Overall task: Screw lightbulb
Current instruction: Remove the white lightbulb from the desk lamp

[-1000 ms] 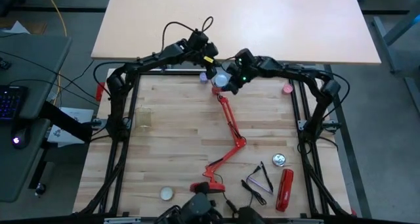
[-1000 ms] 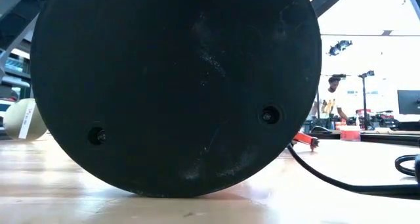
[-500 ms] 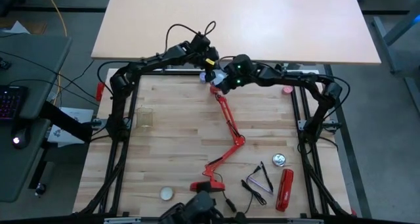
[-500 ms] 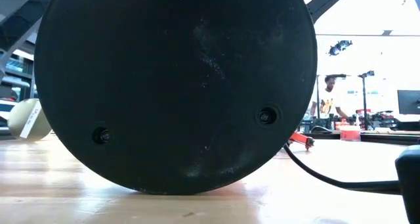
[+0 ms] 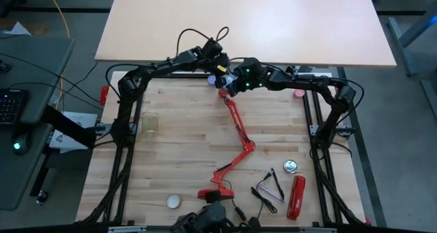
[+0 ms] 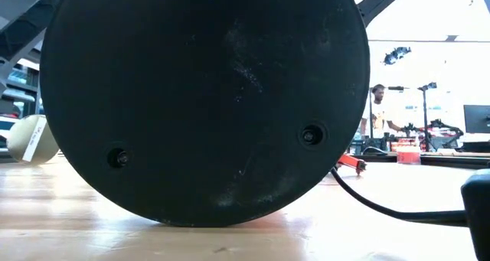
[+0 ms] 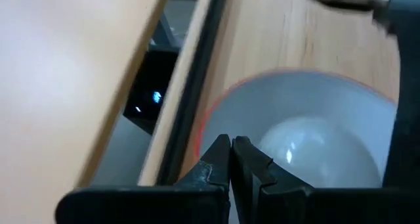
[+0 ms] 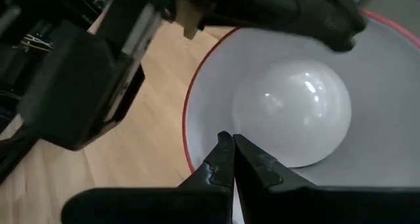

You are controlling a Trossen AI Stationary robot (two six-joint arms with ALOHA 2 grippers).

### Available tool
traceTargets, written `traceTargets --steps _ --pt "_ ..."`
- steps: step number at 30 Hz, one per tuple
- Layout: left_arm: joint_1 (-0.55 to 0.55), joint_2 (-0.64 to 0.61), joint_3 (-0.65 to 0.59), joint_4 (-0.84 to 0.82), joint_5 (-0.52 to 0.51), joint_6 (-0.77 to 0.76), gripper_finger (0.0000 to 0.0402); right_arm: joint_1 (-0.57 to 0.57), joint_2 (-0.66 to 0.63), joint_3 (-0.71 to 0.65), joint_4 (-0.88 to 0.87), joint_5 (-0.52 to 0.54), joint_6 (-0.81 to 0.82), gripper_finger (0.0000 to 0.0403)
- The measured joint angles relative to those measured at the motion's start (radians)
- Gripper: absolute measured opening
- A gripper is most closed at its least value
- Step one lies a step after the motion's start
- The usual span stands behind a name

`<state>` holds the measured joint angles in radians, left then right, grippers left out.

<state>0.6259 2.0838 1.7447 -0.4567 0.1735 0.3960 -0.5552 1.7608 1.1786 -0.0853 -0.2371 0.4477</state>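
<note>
1. Wooden table [image 5: 177, 144] sits w/ a plain tan tabletop beyond it; low view is nearly filled by a black round base [image 6: 203, 100], w/ a workshop and a person far behind.
2. Red lamp [image 5: 235, 134] lies stretched across the table, its foot near the front edge, its jointed arm running up to the shade [image 8: 216, 73] at the far edge, where both arms meet.
3. Lightbulb [image 8: 292, 112] sits inside the white-lined shade, seen in both wrist views; looks seated in the socket, though how far threaded in I can't tell.
4. Left gripper [image 7: 231, 145] hangs at the shade's rim, fingers pinched tight together on nothing. Prob. placed there to steady or brace the shade, not grasp.
5. Right gripper [image 8: 231, 140] is also clenched empty, tips just over the rim and beside the bulb, apart from the glass as far as I can see. Pointing straight into the shade gives it a line on the bulb.
6. Judgement: neither arm is turning the bulb now; w/ both pinched empty, a grip on the glass needs fingers spread first.
7. Risk: the shade could swing on its thin arm if pushed.
8. Elsewhere: red case [image 5: 296, 197], small round tin [image 5: 291, 167], white disc [image 5: 173, 201] near the front, all well apart.
</note>
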Motion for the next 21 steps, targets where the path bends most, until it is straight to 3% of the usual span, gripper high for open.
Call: traceTargets --steps 21 --pt "-0.01 -0.041 0.0 -0.156 0.009 -0.02 0.0 -0.063 0.001 -0.001 -0.085 -0.002 -0.054 0.0"
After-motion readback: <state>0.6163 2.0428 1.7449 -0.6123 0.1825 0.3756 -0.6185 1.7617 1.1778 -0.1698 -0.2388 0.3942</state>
